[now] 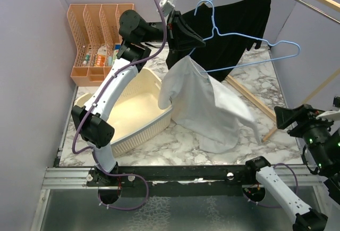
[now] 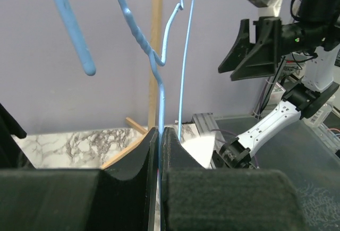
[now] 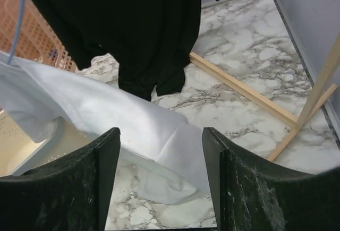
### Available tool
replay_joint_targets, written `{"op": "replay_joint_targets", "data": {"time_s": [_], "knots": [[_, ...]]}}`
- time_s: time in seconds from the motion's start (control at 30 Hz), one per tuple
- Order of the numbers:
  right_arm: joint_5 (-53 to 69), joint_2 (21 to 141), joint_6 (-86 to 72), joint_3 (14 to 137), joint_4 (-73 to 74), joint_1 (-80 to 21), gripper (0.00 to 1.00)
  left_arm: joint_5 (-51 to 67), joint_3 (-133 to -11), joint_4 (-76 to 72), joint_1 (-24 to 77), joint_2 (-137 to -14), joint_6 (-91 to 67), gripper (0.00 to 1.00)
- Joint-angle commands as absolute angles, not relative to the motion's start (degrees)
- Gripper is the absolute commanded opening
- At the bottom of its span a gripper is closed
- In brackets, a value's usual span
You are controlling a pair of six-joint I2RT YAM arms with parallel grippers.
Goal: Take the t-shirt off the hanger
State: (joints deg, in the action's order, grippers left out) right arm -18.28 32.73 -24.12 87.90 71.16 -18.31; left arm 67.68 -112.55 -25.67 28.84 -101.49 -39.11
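Tabletop is marble. The white t-shirt hangs from the blue hanger mid-scene, with its lower hem draped onto the tabletop just right of the basket. The shirt sits on the hanger's left shoulder only. The right shoulder wire pokes out bare toward the right wall, so I'd call it half off. A black garment hangs on a second hanger behind it and is not ours, so don't snag it. The left gripper is up high and clamped shut on the hanger wire at the neck; the left wrist view shows the wire pinched between the fingers. The right gripper is low on the right with its jaws apart and nothing in them. In its wrist view the shirt's sleeve and side lie ahead of it and below, not touching. For this step the left should hold the hanger rigid with no tilt, or the wire will twist in the pinch. The right goes in low on the loose white fabric near the sleeve edge and takes a deep bite rather than a single-layer nip. It then pulls down and toward the left, along the covered shoulder's slope, so the collar slides off the wire end instead of hooking on it. Pull slowly and watch the collar for catching. Stay under the bare wire tip and off the black fabric.
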Motion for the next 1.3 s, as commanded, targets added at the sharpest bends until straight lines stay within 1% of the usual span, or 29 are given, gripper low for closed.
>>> {"op": "replay_joint_targets", "data": {"time_s": [0.0, 0.13, 0.2, 0.33, 0.43, 0.57, 0.73, 0.93, 1.17, 1.27], "knots": [[-8.25, 29.39, -18.96, 90.32, 67.23, -18.11, 0.64, 69.23, -114.75, -21.56, 29.41, -101.86, -35.88, 0.00], [3.75, 29.37, -16.79, 92.45, 62.63, -18.11, 0.65, 69.23, -111.09, -13.06, 31.78, -101.07, -28.21, 0.00], [7.58, 30.87, -15.68, 94.13, 61.82, -18.11, 0.65, 68.48, -110.89, -4.21, 34.24, -100.80, -20.45, 0.00], [11.54, 35.96, -13.22, 98.99, 62.65, -18.11, 0.66, 66.21, -111.33, 14.55, 39.92, -100.02, -4.54, 0.00], [12.88, 39.48, -11.64, 102.61, 64.65, -18.11, 0.66, 65.36, -110.68, 21.49, 41.91, -98.68, 1.49, 0.00], [13.45, 42.54, -10.48, 104.55, 67.98, -18.11, 0.67, 67.11, -110.76, 25.09, 42.70, -97.57, 4.47, 0.00], [15.98, 43.21, -10.59, 101.42, 69.86, -18.10, 0.68, 69.75, -112.46, 28.77, 43.15, -97.55, 7.01, 0.00], [17.27, 42.58, -9.89, 97.83, 70.54, -18.11, 0.67, 71.91, -115.13, 32.70, 43.15, -97.56, 9.79, 0.00], [17.45, 42.22, -9.24, 95.85, 70.40, -18.71, 0.64, 77.27, -114.03, 31.15, 43.15, -94.66, 8.99, 0.00], [18.51, 42.19, -8.92, 95.64, 70.09, -18.91, 0.63, 80.71, -110.42, 25.47, 43.14, -92.63, 5.09, 0.00]]}}
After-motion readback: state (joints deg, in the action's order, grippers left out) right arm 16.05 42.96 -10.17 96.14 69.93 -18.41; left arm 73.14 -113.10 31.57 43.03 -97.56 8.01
